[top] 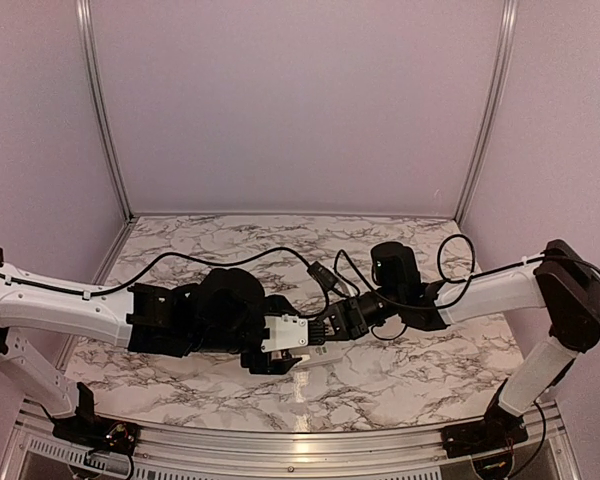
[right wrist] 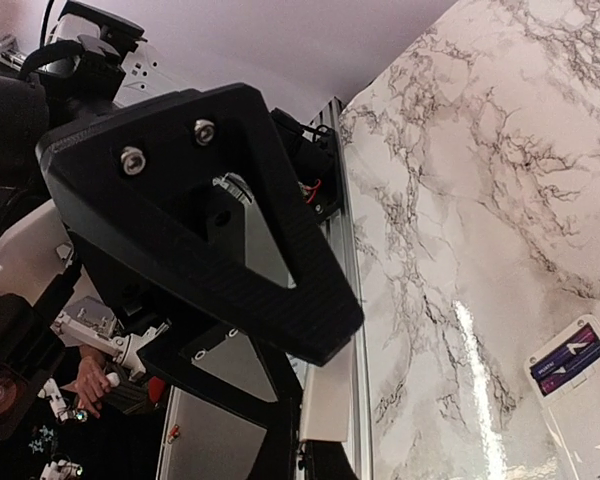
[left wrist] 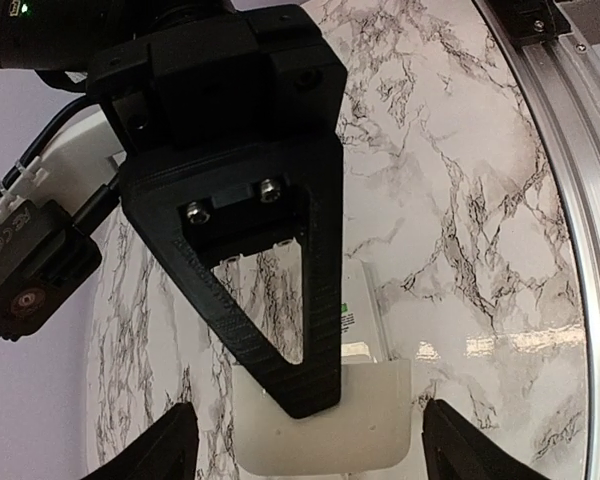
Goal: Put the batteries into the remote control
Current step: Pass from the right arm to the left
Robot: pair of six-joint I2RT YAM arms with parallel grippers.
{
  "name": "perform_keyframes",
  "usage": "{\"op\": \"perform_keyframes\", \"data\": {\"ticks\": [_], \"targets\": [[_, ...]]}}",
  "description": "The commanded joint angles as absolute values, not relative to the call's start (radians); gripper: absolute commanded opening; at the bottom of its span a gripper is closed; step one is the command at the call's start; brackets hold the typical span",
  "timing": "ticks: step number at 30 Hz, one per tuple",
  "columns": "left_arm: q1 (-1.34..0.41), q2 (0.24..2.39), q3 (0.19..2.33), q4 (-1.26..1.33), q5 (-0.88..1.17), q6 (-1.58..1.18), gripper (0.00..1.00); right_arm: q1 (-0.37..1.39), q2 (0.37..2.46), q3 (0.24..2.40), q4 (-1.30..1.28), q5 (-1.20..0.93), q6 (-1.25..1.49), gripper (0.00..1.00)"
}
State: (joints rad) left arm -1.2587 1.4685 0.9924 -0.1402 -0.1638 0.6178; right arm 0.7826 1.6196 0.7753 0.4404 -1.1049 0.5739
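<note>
I see the remote control lying flat on the bench, low centre in my left wrist view, sticker side up. My left claw stands apart, one finger on either side of the white battery cover with a gap at each. The right claw holds the cover. Its fingers are together.

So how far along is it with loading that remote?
Not finished yet: purple batteries show in the remote. In hand, the left pincer and right pincer meet over the white battery cover. Still left, as far as I can see: putting the battery cover on.
</note>
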Motion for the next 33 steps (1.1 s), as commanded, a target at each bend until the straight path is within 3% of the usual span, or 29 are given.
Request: {"op": "perform_keyframes", "data": {"ticks": [1, 5, 10, 16, 23, 33], "targets": [[-1.262, 1.506, 1.038, -0.194, -0.138, 0.639, 0.79, 0.793, 1.632, 0.796, 0.476, -1.122, 0.588, 0.0], [-1.264, 1.525, 1.05, -0.218, -0.133, 0.648, 0.75, 0.794, 1.633, 0.796, 0.483, -1.124, 0.593, 0.0], [-1.265, 1.535, 1.064, -0.229, -0.139, 0.65, 0.6, 0.795, 1.64, 0.795, 0.493, -1.131, 0.6, 0.0], [-1.264, 1.533, 1.057, -0.216, -0.161, 0.62, 0.53, 0.793, 1.647, 0.795, 0.504, -1.134, 0.61, 0.0], [-1.233, 1.505, 0.983, -0.157, -0.099, 0.449, 0.51, 0.739, 1.615, 0.772, 0.476, -1.12, 0.592, 0.49], [-1.112, 1.538, 0.887, -0.038, 0.108, 0.234, 0.52, 0.619, 1.554, 0.684, 0.443, -1.043, 0.567, 0.53]]}}
